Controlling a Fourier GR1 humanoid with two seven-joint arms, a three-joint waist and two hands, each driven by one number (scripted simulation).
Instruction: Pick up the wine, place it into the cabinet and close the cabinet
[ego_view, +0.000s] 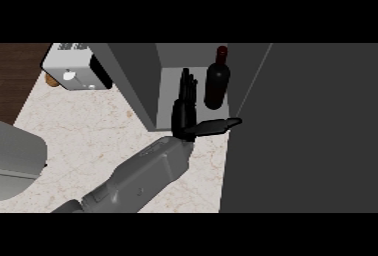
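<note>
Since the wine bottle (218, 82) already stands inside the cabinet (136, 75), at 1 o'clock from the open, empty left hand (181, 116), only shutting the cabinet door (310, 140) seems left.

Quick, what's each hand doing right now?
Left hand: open, fingers straight, holding nothing; the wine stands beside it in the cabinet.
Right hand: not in view.

grey shape (18, 160): cut off at left, unidentifiable | apparent toaster (70, 70): partly behind cabinet (136, 75)
</note>
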